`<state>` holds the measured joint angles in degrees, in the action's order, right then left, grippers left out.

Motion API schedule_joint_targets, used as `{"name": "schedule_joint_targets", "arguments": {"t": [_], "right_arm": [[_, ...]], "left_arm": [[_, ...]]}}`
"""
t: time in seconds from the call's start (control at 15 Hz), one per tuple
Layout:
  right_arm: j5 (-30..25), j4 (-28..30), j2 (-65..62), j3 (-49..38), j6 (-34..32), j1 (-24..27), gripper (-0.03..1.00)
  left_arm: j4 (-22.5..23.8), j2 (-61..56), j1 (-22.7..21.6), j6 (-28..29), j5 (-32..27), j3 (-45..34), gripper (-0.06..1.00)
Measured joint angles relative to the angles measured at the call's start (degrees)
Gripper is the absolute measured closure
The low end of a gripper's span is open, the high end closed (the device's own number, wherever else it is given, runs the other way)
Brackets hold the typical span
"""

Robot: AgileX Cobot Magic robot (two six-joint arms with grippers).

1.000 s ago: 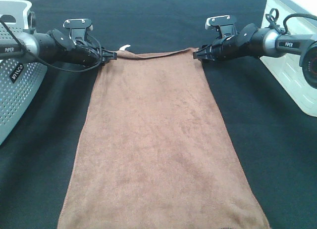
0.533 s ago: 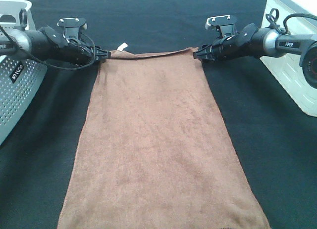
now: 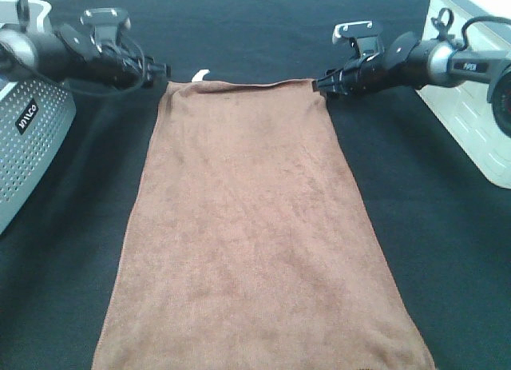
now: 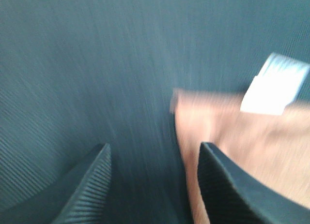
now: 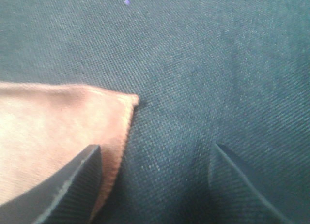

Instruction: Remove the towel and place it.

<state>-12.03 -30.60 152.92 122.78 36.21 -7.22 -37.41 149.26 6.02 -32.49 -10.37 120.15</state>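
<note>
The towel [image 3: 259, 226] lies flat and spread out on the black cloth [image 3: 447, 250] that covers the bench, its long sides running from the near edge of the high view up to its far edge, where the small white tag [image 3: 200, 74] sticks out at the far left corner; it looks placed, so the step in hand, as I judge it, is letting go and backing off cleanly.

The left gripper [image 4: 152, 185] stands open with nothing between its fingers; the wrist view shows bare black cloth in the gap and the towel's corner beside one finger, and the high view shows it just clear of that corner. The right gripper [image 5: 155, 185] is open too, one finger over the edge of the far right corner, the other over black cloth; it grips nothing that I can see.

To do this well, each arm should lift straight up first, then draw outward, so that no finger drags a corner and wrinkles the flat cloth; the right one needs the most care, being closest to the hem.

Room is good beyond the far edge of the towel; the grey basket [image 3: 28, 146] stands near the left arm, and a white tray [image 3: 471, 122] near the right, so wide outward swings should stay high.
</note>
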Motion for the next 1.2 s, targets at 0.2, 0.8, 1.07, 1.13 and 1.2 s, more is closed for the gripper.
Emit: {"name": "schedule_joint_targets", "arguments": {"t": [0.2, 0.8, 1.07, 1.13, 1.2], "right_arm": [[-1.15, -0.52, -3.21, 0.0, 0.0, 0.23, 0.38], [-28.71, 5.67, -23.09, 0.0, -8.54, 0.29, 0.2], [-45.44, 18.33, -35.18, 0.0, -23.95, 2.75, 0.18], [-47.9, 18.85, -37.3, 0.0, -26.59, 4.47, 0.18], [-50.19, 19.31, -39.13, 0.0, -28.02, 6.19, 0.18]], "left_arm": [[0.0, -2.06, 0.0, 0.0, 0.23, 0.0, 0.43], [14.5, -16.56, 0.0, 8.94, -19.31, 0.0, 0.31], [39.59, -28.13, -0.34, 25.32, -38.56, 0.0, 0.16], [42.23, -30.14, -1.32, 26.59, -42.51, 0.0, 0.16], [42.8, -31.91, -3.04, 27.27, -45.49, 0.0, 0.16]]}}
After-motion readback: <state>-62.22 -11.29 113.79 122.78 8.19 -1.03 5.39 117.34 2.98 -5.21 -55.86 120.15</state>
